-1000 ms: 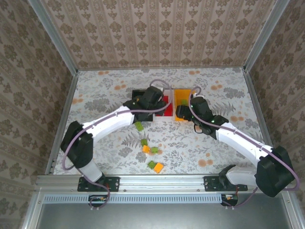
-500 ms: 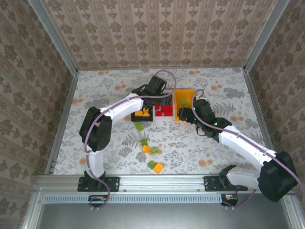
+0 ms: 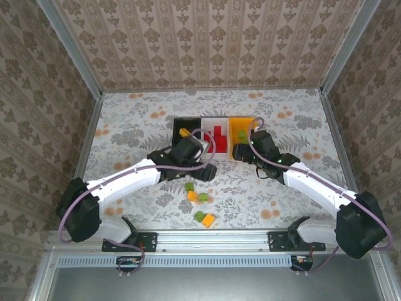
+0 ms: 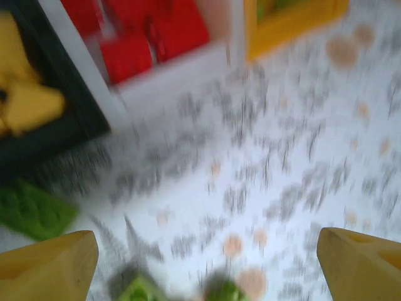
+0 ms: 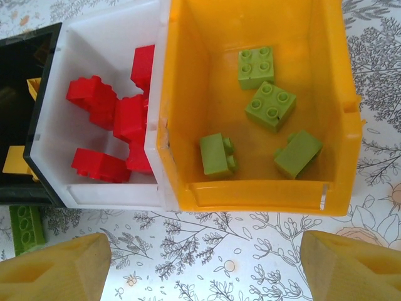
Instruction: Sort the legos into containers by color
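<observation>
The containers stand in a row at mid-table: black bin (image 3: 177, 122), white bin (image 3: 207, 122), orange-yellow bin (image 3: 238, 125). In the right wrist view, several green legos (image 5: 270, 105) lie in the orange-yellow bin (image 5: 263, 194), red legos (image 5: 128, 116) in the white bin (image 5: 113, 44), and a yellow lego (image 5: 15, 160) in the black bin (image 5: 25, 56). Loose green legos (image 3: 189, 187) and orange legos (image 3: 208, 219) lie on the table nearer me. My left gripper (image 3: 205, 168) (image 4: 205, 238) hangs open and empty in front of the bins. My right gripper (image 3: 240, 150) (image 5: 205, 241) is open and empty before the orange-yellow bin.
One green lego (image 5: 26, 229) lies on the table just in front of the black bin; the blurred left wrist view shows a green lego (image 4: 31, 210) there too. A metal frame and patterned walls (image 3: 200, 50) bound the floral tabletop (image 3: 125, 125).
The left gripper opened above the bins, then drew back toward me to the table in front of them. The right arm barely moved.
</observation>
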